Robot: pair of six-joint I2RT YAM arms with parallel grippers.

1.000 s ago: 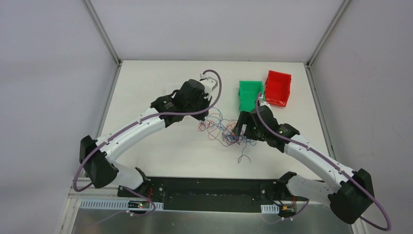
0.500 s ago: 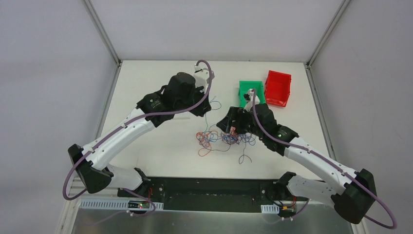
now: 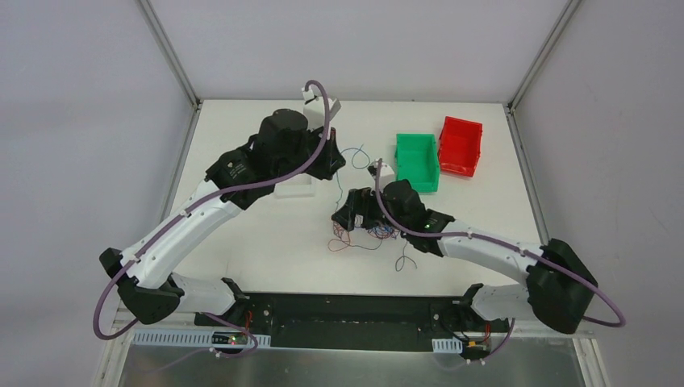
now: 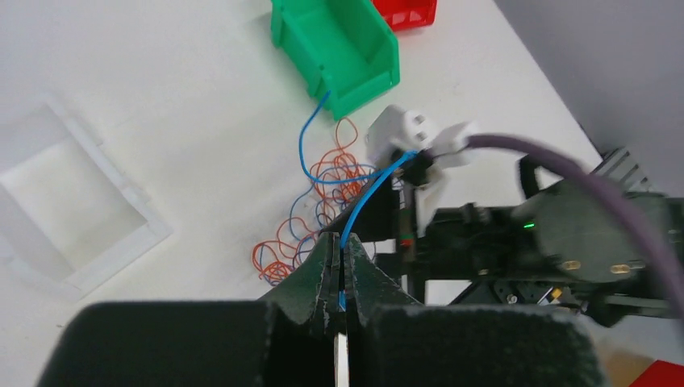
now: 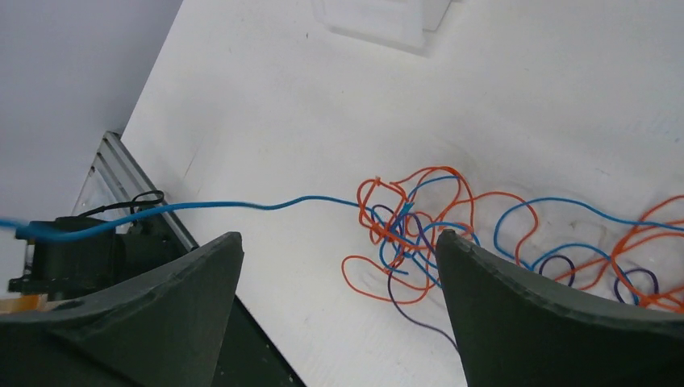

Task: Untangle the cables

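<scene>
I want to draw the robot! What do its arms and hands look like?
The left arm and right arm are white with black joints, each trailing a purple hose. The left hand and right hand each have two dark wedge-shaped fingers.

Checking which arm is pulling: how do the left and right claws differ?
The left claw is shut on a blue cable; the right claw stands wide open, holding nothing. The left claw sits back from the tangle; the right claw hangs right over it. Both are dark-coloured.
</scene>
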